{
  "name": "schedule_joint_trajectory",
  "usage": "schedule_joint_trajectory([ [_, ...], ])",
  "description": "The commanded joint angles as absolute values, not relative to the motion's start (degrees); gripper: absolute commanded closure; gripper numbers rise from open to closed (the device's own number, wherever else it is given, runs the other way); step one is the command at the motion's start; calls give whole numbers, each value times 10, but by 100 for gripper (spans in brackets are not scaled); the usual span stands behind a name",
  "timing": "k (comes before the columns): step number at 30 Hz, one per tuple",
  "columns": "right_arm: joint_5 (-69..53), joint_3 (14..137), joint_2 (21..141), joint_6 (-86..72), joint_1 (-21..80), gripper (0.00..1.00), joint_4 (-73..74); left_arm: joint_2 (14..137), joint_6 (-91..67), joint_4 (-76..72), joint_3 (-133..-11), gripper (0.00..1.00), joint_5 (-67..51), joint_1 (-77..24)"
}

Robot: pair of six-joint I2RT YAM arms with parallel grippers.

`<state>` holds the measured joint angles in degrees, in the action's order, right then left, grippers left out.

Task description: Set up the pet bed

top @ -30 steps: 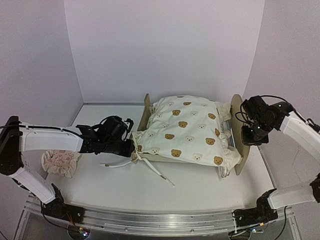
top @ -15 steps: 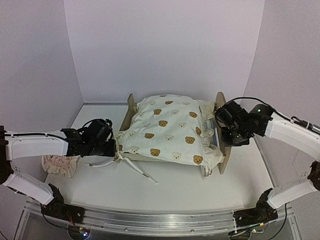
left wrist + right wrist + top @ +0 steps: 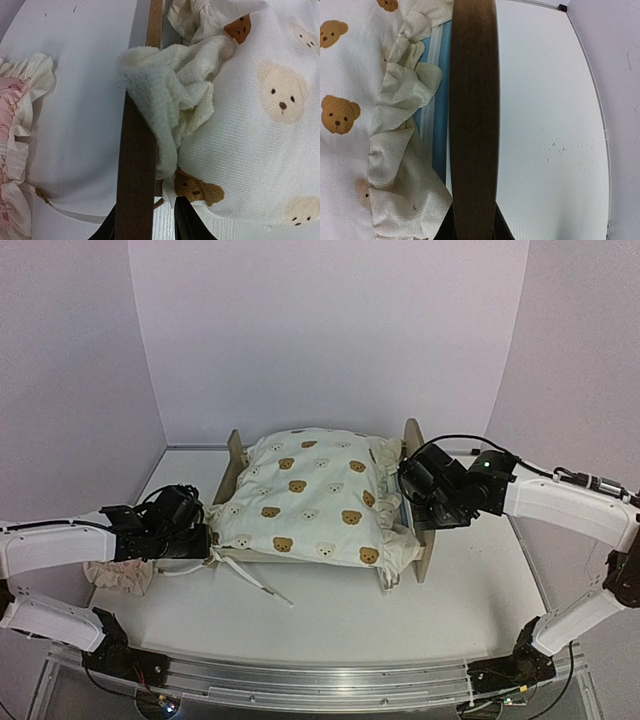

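Pet bed point(image 3: 424, 552) is set mid table point(image 3: 350, 630) under the quilt point(image 3: 305, 495); it is judged light, stiff plywood, best held by its rigid ends; now left gripper point(image 3: 142, 227) is opening around footboard point(image 3: 136, 165), right gripper point(image 3: 471, 227) clamped on headboard point(image 3: 472, 100).

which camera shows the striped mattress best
Right wrist: the blue-and-white mattress lies bare between the bear-print quilt and the pet bed's end board. In the top external view the quilt covers nearly all of it. The left wrist view shows only quilt and the other board, no mattress.
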<state>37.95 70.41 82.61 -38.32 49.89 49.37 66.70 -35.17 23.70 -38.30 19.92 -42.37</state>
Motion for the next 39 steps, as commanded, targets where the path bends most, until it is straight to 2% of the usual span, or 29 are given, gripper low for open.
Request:
schedule_joint_trajectory([
  [1, 319, 705, 868, -323, 519, 100, 483, 635, -363, 251, -383, 63, 179, -428],
  [8, 339, 719, 875, -299, 519, 100, 483, 591, -341, 289, -415, 33, 177, -428],
  [10, 340, 721, 875, -293, 519, 97, 483, 581, -334, 304, -428, 23, 182, -428],
  [12, 341, 722, 872, -289, 519, 91, 483, 571, -332, 317, -446, 10, 195, -428],
  [14, 339, 723, 867, -283, 519, 85, 483, 563, -332, 331, -464, 1, 208, -428],
  [16, 338, 725, 861, -276, 519, 74, 483, 556, -325, 334, -484, 0, 206, -428],
  [21, 323, 727, 820, -233, 519, 39, 483, 551, -262, 285, -514, 4, 121, -428],
  [24, 296, 723, 778, -205, 519, 28, 486, 563, -229, 244, -527, 10, 36, -428],
  [27, 260, 711, 723, -186, 519, 27, 489, 601, -215, 221, -554, 14, -48, -436],
  [33, 194, 677, 622, -180, 519, 31, 486, 714, -172, 205, -637, 18, -19, -551],
  [39, 79, 666, 615, -158, 519, 36, 482, 844, -116, 193, -723, 23, -45, -609],
])
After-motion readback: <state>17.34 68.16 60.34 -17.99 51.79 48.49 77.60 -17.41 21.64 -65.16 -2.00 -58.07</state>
